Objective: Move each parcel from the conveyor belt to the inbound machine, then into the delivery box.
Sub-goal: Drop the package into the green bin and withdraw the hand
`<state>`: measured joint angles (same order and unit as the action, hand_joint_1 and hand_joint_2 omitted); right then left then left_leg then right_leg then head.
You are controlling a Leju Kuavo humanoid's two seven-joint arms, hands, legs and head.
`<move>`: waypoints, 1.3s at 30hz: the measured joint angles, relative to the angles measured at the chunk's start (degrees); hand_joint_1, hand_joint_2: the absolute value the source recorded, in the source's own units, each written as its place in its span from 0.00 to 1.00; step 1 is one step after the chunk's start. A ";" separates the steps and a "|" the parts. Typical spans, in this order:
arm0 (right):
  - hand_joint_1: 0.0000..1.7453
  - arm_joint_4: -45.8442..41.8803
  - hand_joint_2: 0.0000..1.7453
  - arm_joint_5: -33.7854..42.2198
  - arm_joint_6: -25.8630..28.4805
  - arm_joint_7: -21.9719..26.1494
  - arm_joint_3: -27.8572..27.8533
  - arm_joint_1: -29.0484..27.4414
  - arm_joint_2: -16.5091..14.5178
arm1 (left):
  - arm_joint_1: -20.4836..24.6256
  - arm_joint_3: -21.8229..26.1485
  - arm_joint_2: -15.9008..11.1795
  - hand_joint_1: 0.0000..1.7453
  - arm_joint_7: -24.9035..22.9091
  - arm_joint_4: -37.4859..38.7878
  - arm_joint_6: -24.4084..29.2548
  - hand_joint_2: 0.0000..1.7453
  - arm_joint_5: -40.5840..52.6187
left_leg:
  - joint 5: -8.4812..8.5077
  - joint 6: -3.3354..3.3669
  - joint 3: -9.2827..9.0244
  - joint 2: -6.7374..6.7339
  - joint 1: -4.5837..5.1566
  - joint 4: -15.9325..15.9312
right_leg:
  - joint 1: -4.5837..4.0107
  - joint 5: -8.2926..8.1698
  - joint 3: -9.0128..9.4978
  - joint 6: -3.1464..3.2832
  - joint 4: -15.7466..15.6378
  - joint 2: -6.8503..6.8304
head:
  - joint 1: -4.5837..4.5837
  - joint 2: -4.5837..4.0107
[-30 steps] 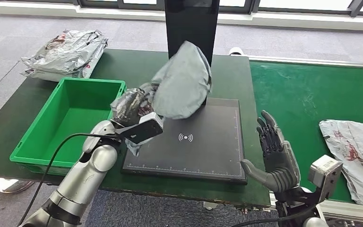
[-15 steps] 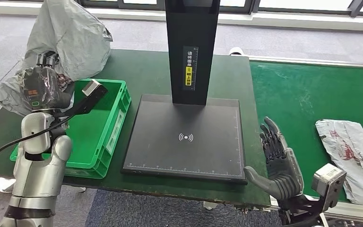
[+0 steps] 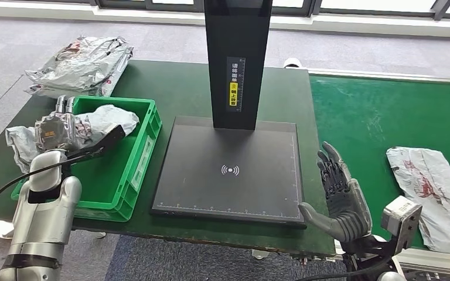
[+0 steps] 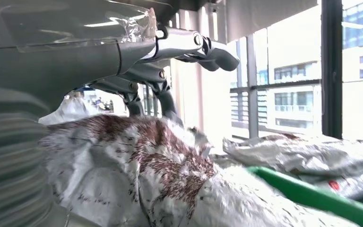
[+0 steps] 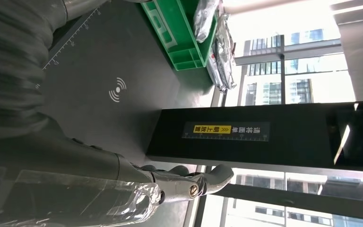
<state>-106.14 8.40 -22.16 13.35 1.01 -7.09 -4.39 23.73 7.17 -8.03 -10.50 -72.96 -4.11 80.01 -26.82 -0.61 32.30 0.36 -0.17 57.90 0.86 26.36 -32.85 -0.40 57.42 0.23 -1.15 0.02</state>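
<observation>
Grey parcel [image 3: 102,120] lies half in the green box [image 3: 143,146], draped over its left wall; left hand [image 3: 55,132] rests on it, whether its fingers [image 4: 203,45] grip it I cannot tell; right hand [image 3: 340,196] hovers with fingers spread beside the scanner [image 3: 234,170]; another parcel [image 3: 436,187] lies on the belt [image 3: 363,123].

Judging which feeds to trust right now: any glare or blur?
Head view: sharp, evenly lit. Left wrist view: bright windows wash out the background, and the crumpled grey plastic parcel up close looks soft. Right wrist view: windows blown out, but the black scanner column reads clearly.
</observation>
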 joint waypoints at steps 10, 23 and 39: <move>0.00 -0.06 1.00 -0.20 0.19 -0.40 0.00 0.00 0.03 | 0.44 0.00 0.97 0.00 2.99 1.45 -1.92 1.00 -5.48 | 0.00 0.00 0.01 -0.01 0.00 0.01 | 0.00 -0.01 -0.02 0.01 -0.03 0.00 | -0.01 -0.01; 0.00 -0.48 1.00 0.04 1.40 -0.90 0.00 -0.41 0.49 | 0.24 1.44 4.18 0.00 13.79 -2.28 -9.61 1.00 -48.74 | 0.00 0.00 0.05 -0.02 0.01 0.01 | 0.01 -0.04 -0.01 0.03 -0.02 0.01 | -0.01 -0.01; 0.00 11.86 1.00 -22.74 12.58 -12.53 -2.94 16.19 5.89 | -13.29 -2.73 9.96 0.00 20.57 -25.74 -25.04 1.00 -105.26 | 0.08 0.13 0.09 -0.13 0.09 0.05 | 0.09 -0.22 -0.08 -0.08 -0.09 0.13 | 0.01 -0.01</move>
<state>-94.28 -14.34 -9.58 0.83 -1.93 9.10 1.50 10.44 4.44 1.93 10.07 -98.71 -29.15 -25.25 -26.74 -0.48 32.39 0.22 -0.08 57.95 0.95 26.14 -32.93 -0.49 57.34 0.36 -1.14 0.01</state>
